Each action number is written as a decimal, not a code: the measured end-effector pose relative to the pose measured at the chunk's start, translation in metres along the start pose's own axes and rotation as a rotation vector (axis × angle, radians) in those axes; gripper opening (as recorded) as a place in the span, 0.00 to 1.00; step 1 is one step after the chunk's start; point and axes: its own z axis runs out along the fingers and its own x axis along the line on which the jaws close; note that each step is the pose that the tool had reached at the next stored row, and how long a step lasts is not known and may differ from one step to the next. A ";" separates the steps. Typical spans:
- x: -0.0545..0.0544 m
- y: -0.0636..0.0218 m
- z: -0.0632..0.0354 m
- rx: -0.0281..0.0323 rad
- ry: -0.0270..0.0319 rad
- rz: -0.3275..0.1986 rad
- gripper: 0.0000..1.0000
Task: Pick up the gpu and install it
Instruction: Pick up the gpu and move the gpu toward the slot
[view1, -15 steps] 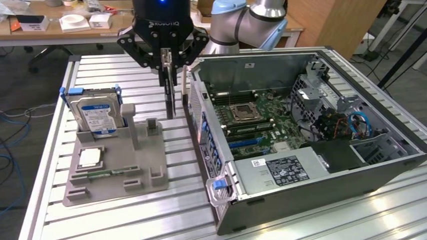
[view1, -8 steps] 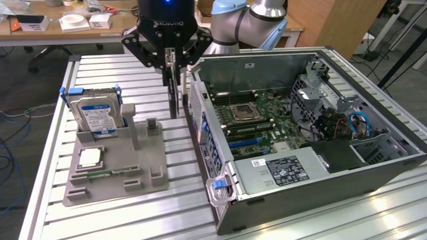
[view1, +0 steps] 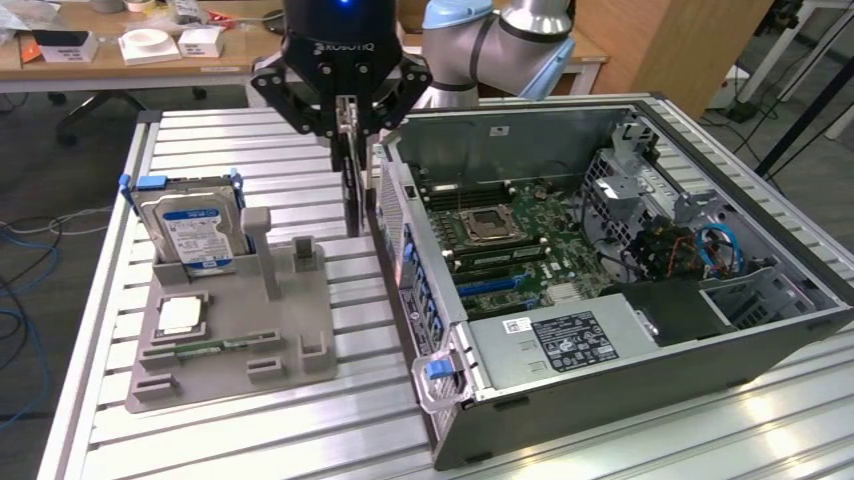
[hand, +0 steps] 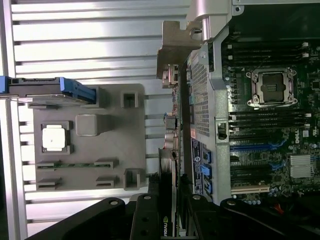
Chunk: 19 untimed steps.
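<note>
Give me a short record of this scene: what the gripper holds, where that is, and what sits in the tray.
gripper: shut on the gpu
gpu: on edge, over the table, between grey tray and open computer case, outside the case
tray: upright hard drive, processor, memory stick

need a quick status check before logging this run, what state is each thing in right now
gripper: shut on the gpu
gpu: held on edge, hanging beside the computer case, not installed
hard drive: standing upright in the grey holder
processor chip: lying flat in a holder recess
memory stick: standing on edge in a holder slot
computer case: on its side, open, motherboard exposed
</note>
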 end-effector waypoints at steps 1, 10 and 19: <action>-0.001 0.0001 0.0000 0.0001 0.0000 0.000 0.26; -0.006 0.0006 0.0001 0.0001 0.0000 0.000 0.26; -0.011 0.0012 0.0003 0.0001 0.0000 0.000 0.26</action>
